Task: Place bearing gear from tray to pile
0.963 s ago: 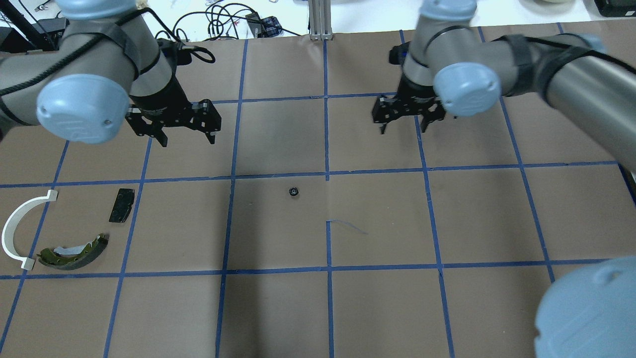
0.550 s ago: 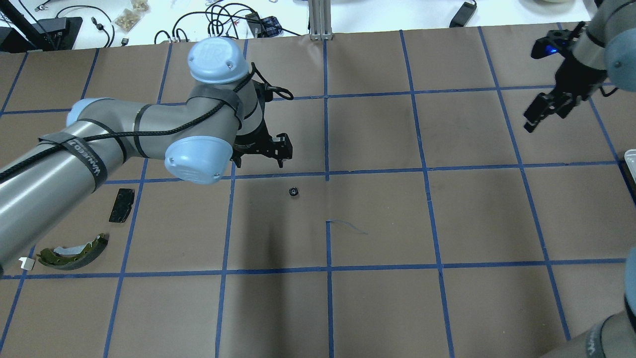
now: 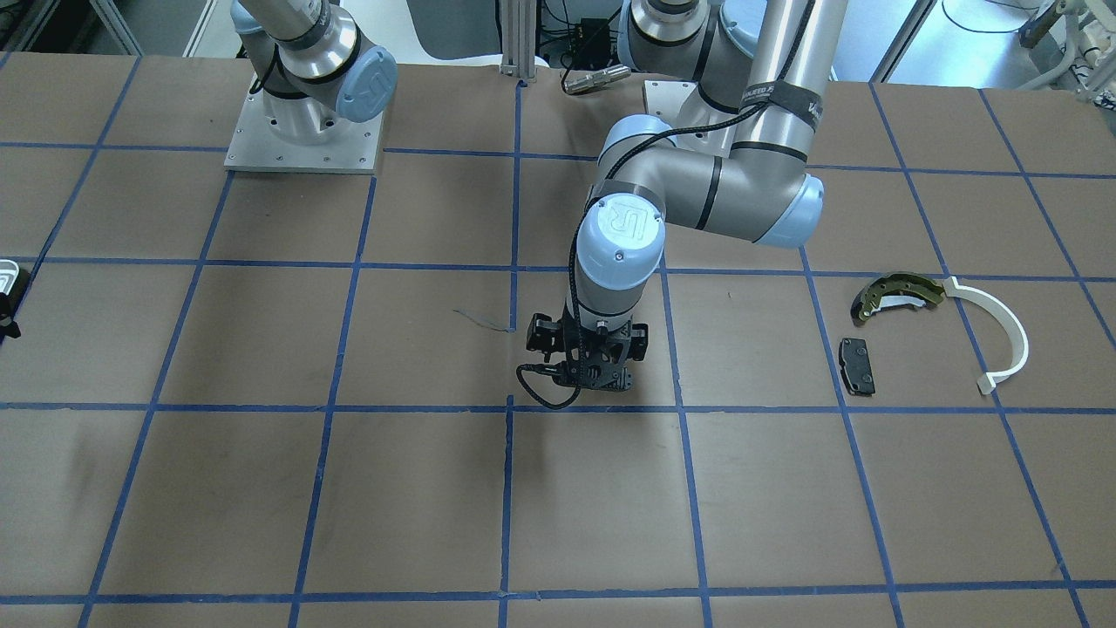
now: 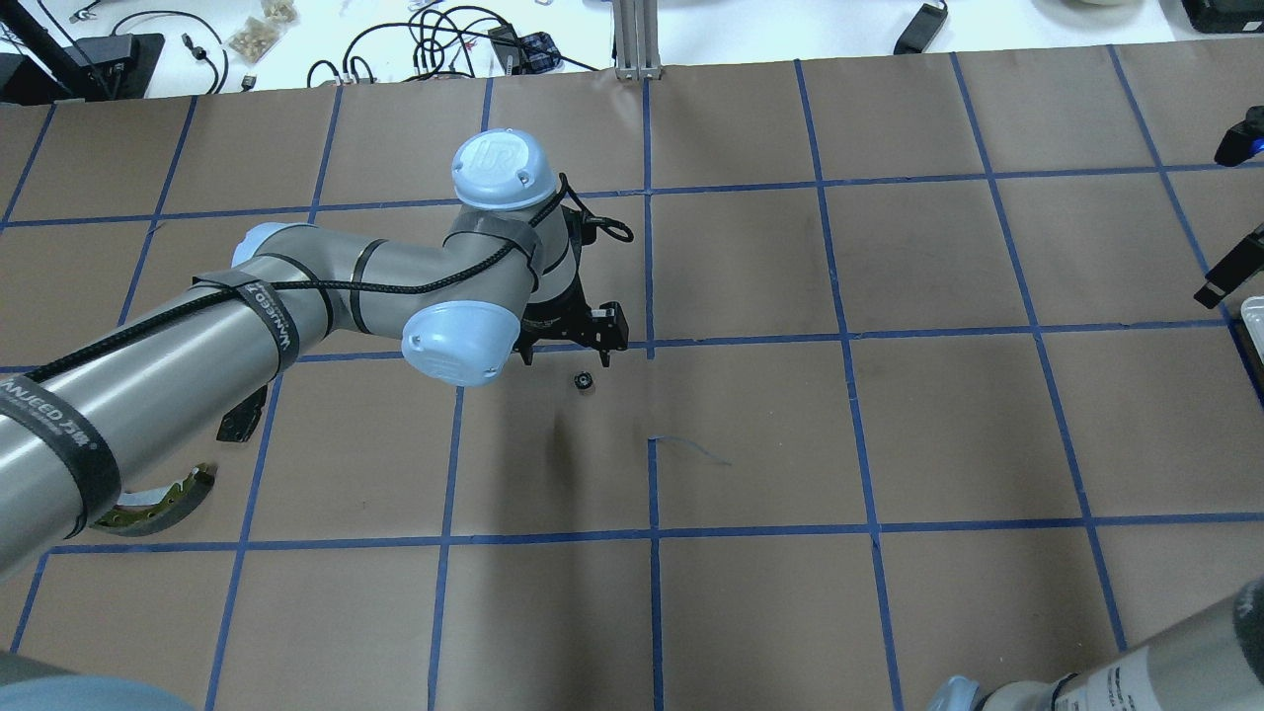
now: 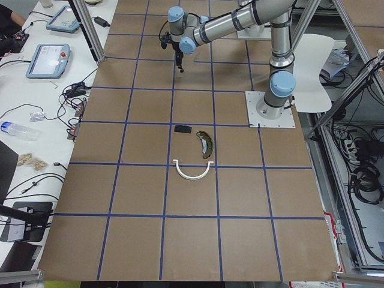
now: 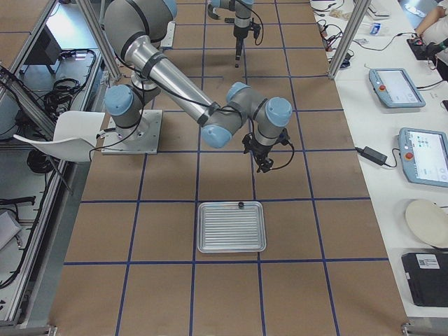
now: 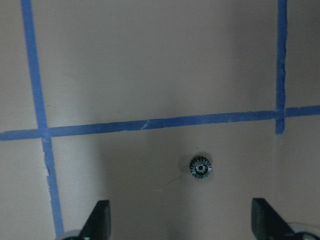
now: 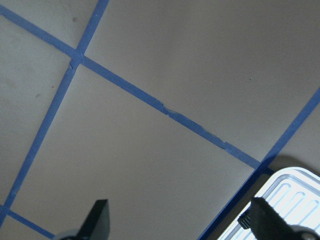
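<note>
The small black bearing gear [image 4: 584, 380] lies on the brown table, apart from the tray. My left gripper [image 4: 566, 354] hangs open just behind it. In the left wrist view the gear [image 7: 201, 168] sits ahead of the open gripper [image 7: 182, 220], nearer the right finger. The front-facing view hides it behind the gripper [image 3: 586, 382]. The pile lies at the left: an olive-gold brake shoe [image 3: 894, 292], a white arc [image 3: 1003, 336] and a black pad [image 3: 856, 365]. My right gripper [image 8: 180, 220] is open and empty over the table, beside the tray's [image 8: 287, 197] corner.
The ribbed silver tray [image 6: 231, 226] lies at the table's right end, with a small dark part [image 6: 240, 204] at its far rim. Blue tape lines grid the table. Cables and clutter lie past the far edge [image 4: 444, 39]. My left arm [image 4: 296, 296] covers part of the pile overhead.
My left arm has swung from the back left to the table's centre and come down behind the gear. My right arm has swung out to the right edge by the tray.
</note>
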